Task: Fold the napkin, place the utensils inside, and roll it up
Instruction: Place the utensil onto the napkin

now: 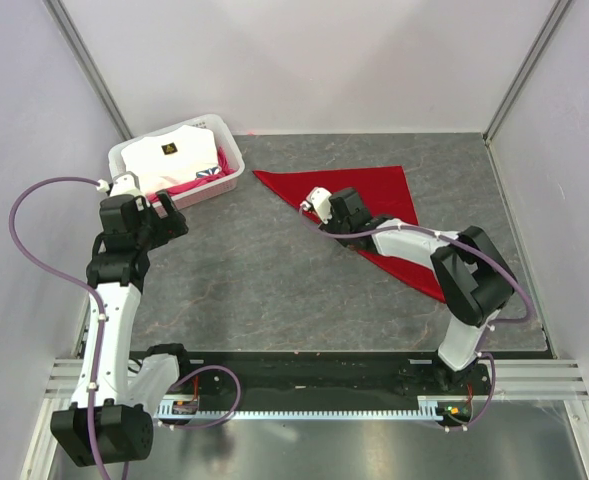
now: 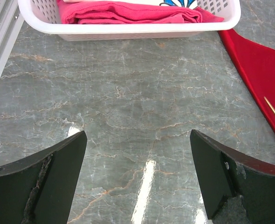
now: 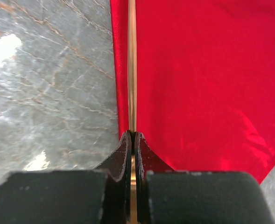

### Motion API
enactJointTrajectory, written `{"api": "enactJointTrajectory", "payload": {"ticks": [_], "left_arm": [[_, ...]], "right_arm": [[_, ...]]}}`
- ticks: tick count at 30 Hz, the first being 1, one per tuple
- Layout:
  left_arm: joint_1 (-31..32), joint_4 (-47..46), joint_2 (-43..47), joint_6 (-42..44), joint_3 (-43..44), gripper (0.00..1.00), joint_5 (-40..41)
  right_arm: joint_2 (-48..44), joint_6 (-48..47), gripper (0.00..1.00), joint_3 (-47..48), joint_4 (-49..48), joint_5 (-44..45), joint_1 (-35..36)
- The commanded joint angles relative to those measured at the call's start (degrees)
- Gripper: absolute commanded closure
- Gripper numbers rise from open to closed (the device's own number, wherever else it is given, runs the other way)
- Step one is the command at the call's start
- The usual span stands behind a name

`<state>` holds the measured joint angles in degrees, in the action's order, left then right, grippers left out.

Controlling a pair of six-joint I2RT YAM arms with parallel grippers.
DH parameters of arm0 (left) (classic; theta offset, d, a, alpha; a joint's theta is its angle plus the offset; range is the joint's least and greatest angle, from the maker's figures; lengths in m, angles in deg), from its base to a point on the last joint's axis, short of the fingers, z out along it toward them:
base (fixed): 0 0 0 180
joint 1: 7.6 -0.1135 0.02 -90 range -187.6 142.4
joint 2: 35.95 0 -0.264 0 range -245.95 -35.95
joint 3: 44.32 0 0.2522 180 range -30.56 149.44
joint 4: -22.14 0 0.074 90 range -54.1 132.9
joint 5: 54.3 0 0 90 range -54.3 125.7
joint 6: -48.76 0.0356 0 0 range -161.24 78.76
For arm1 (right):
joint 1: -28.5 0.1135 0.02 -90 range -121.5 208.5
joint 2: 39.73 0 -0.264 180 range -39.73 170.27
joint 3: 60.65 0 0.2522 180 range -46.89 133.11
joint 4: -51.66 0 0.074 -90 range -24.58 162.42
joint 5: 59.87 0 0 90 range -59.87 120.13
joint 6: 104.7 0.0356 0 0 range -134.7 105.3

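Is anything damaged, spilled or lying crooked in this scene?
Nothing is spilled. Only the pads of both claws look chipped at the edges. The napkin lies folded flat; the right claw grips the chopstick over it.

Grey veined stone-look tabletop point(image 1: 274, 290) enclosed by plain white walls point(image 1: 324, 60), glare spots on its surface

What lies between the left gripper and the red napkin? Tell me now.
Only bare grey tabletop separates the left gripper from the napkin, seen clearly in the left wrist view and the top view.
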<state>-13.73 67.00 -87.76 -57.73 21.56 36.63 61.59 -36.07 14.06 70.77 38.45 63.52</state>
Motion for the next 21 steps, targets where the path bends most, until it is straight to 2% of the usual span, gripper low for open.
{"api": "enactJointTrajectory", "payload": {"ticks": [1, 11, 21], "left_arm": [[0.6, -2.3, -0.6, -0.3, 0.4, 0.0, -0.8], [1.0, -2.0, -1.4, -0.2, 0.5, 0.0, -2.2], [1.3, -2.0, -2.0, -0.3, 0.5, 0.0, -2.6]], "right_arm": [[2.1, -4.6, 1.0, 4.6, -1.4, -4.0, -2.7], [6.4, -6.0, 1.0, 8.3, 0.4, -12.4, -8.3], [9.2, -7.1, 1.0, 9.7, 1.6, -14.4, -9.8]]}}
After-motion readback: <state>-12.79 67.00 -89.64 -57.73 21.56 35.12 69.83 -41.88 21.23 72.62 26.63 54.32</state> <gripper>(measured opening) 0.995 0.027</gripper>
